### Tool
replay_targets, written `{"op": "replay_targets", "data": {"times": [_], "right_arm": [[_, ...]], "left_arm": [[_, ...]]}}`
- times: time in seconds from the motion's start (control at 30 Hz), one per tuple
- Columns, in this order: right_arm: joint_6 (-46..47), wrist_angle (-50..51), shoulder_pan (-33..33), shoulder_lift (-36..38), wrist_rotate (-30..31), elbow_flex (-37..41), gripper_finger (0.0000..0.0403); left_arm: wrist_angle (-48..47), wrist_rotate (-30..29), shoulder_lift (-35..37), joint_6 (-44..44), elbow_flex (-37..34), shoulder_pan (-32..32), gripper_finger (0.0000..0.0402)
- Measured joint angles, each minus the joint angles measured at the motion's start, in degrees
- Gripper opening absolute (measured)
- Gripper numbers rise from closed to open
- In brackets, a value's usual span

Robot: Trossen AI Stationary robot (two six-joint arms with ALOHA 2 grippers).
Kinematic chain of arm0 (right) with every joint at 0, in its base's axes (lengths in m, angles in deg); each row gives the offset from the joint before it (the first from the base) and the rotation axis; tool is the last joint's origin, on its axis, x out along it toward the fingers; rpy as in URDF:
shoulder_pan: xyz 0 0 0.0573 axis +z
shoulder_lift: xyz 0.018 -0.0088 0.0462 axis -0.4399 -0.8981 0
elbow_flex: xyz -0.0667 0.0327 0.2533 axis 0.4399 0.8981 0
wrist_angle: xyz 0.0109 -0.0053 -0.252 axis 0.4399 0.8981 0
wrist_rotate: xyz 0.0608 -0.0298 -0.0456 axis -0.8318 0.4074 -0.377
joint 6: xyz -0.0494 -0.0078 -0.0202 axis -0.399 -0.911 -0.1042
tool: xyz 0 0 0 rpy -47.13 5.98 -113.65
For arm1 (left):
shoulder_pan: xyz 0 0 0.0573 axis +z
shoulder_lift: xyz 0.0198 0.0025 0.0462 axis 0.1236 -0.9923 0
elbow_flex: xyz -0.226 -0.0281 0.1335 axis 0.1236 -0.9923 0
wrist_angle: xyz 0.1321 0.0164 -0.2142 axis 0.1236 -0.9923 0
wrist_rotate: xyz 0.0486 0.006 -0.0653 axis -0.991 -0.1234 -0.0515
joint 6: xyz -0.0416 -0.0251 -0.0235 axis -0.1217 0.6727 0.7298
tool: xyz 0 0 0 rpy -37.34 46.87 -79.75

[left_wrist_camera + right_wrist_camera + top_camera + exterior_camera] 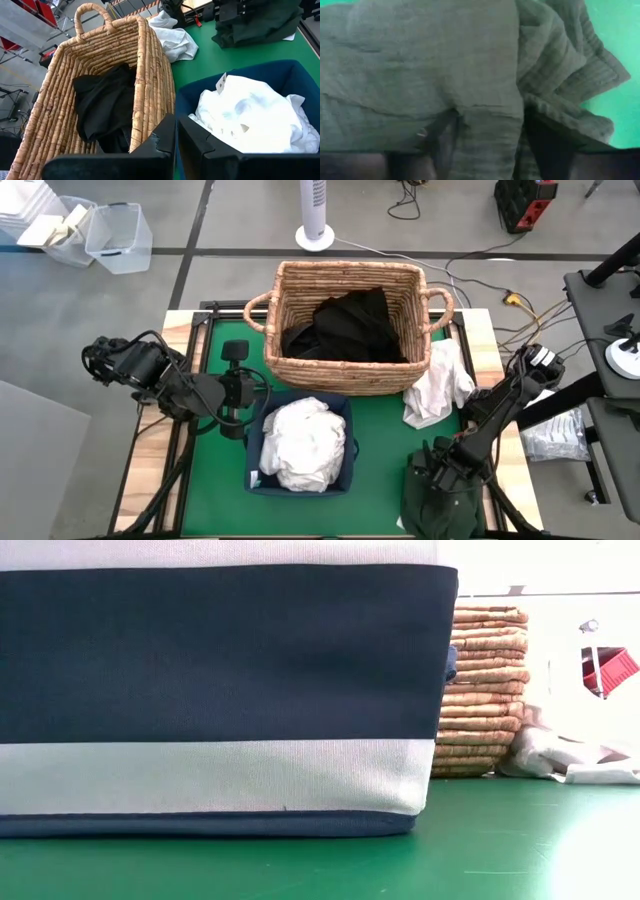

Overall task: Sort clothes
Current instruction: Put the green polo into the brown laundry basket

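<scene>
From above, the right gripper is down on a dark green garment at the near right corner of the green table. A white garment lies loose beside the wicker basket, which holds black clothes. The blue bin holds white clothes. The left gripper, pressed shut, waits beside the bin.

At table height, the bin's wall fills most of the picture, with the basket and the loose white garment behind it.

The left wrist camera shows the shut fingers over the gap between basket and bin.

The right wrist camera shows spread fingers pushed into the green fabric, a fold between them. To do this well, gather a thick fold before closing, then lift high enough that the cloth clears the basket rim.
</scene>
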Motion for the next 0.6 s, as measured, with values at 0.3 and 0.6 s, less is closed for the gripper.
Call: {"op": "replay_targets", "data": {"times": [0.3, 0.6], "right_arm": [[-0.01, -2.96, -0.01, -0.53, -0.02, 1.25, 0.0023], [4.30, 6.15, 2.44, 1.41, 3.97, -9.16, 0.0010]], "left_arm": [[0.11, -0.04, 0.00, 0.00, -0.29, 0.00, 0.0000], [0.11, -0.76, 0.00, 0.00, -3.25, 0.00, 0.0000]]}}
